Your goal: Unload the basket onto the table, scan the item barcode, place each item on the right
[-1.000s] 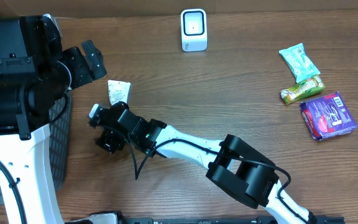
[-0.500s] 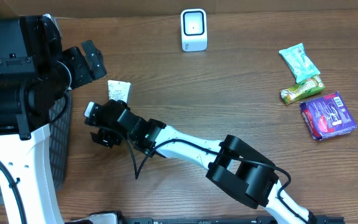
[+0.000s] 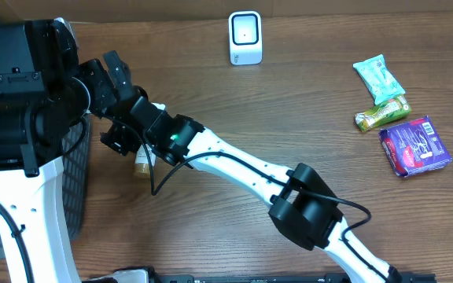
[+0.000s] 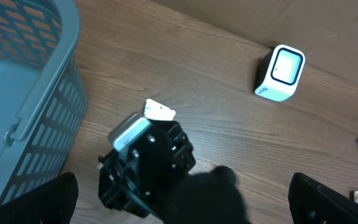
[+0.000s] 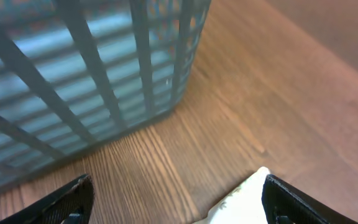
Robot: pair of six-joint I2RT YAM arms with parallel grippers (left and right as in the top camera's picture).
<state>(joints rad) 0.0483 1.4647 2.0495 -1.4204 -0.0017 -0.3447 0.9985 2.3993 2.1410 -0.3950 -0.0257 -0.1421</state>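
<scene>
The white packet (image 3: 157, 108) lies on the table (image 3: 305, 102) at its left side, near the basket (image 4: 36, 93). In the overhead view the R arm (image 3: 234, 165) covers most of it & only its two ends show. In the L wrist view a corner pokes out from behind the R arm's wrist, on the side facing the scanner (image 3: 244, 38). The scanner stands upright at the table's far edge, well apart from the packet.

The R gripper (image 3: 118, 138) sits over the packet's spot, pointing twd the basket wall. Its jaws are spread wide. In the R wrist view a white crinkled edge shows low betw. the fingertips (image 5: 73, 202), touching neither as far as can be seen, so nothing is gripped.

The L gripper (image 3: 110, 72) hangs near the R gripper at the table's left, jaws fully apart & empty. In its own cam the R arm's black wrist lies betw. its fingertips but well below them.

At the far right of the table are a green-white pouch (image 3: 378, 77), a yellow-green bar (image 3: 382, 112) & a purple packet (image 3: 415, 145), close together & well away from both grippers.
</scene>
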